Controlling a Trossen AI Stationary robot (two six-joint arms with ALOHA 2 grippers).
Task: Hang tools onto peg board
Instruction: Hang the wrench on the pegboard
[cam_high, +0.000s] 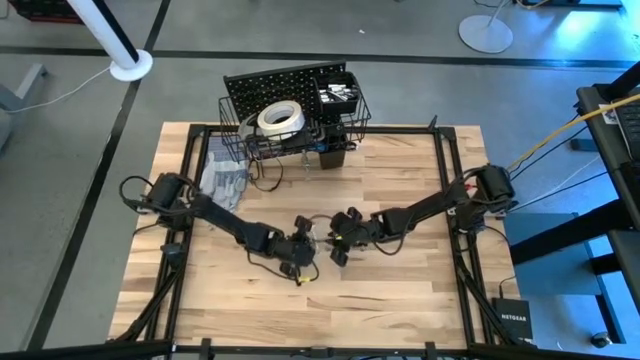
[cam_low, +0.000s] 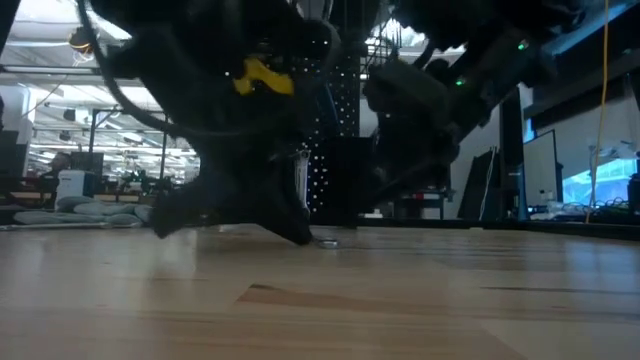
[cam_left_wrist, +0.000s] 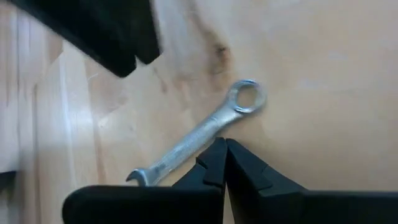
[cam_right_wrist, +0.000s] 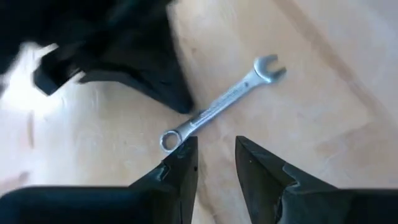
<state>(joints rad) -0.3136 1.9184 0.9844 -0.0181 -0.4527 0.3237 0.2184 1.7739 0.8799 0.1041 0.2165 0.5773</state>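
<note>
At the table's (cam_high: 400, 300) far edge stands the peg board (cam_high: 270, 85), its wire basket (cam_high: 345, 100) holding a white tape roll (cam_high: 281, 118), with grey gloves (cam_high: 222, 182) lying to its left. Both arms reach inward and low to mid-table, where a silver wrench (cam_left_wrist: 199, 137) lies flat between them. Left gripper (cam_left_wrist: 224, 155) is shut, tips touching the wrench's shank; right gripper (cam_right_wrist: 216, 152) is parted, empty, one finger (cam_right_wrist: 183, 155) just beside the ring end.
</note>
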